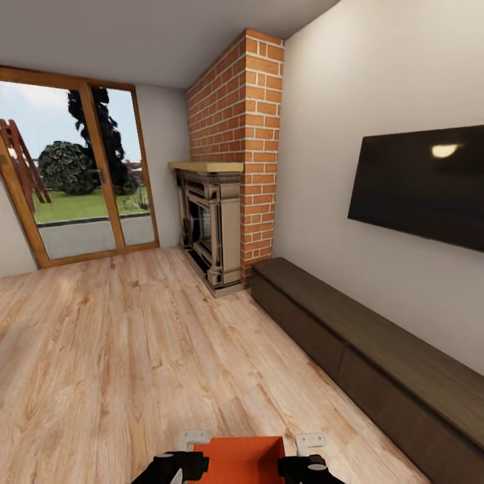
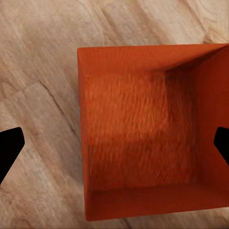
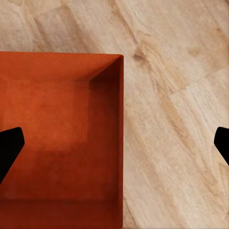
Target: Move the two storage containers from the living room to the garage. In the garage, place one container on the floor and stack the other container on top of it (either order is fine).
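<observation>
One orange-red storage container [image 1: 240, 459] shows at the bottom edge of the head view, over the living room's light wood floor [image 1: 134, 349]. My left gripper [image 1: 183, 457] is at its left side and my right gripper [image 1: 306, 457] at its right side. In the left wrist view the container [image 2: 143, 129] is seen from above, open-topped and empty. The left gripper [image 2: 114, 149] is open, its black fingertips [image 2: 9, 152] far apart astride one side wall. The right gripper [image 3: 114, 145] is likewise open astride the opposite wall of the container [image 3: 62, 133].
A red brick fireplace [image 1: 235, 168] stands ahead. A long low dark cabinet [image 1: 363, 349] runs along the right wall under a black TV [image 1: 423, 188]. Wood-framed glass doors [image 1: 81, 175] are at the far left. Open wood floor lies ahead and to the left.
</observation>
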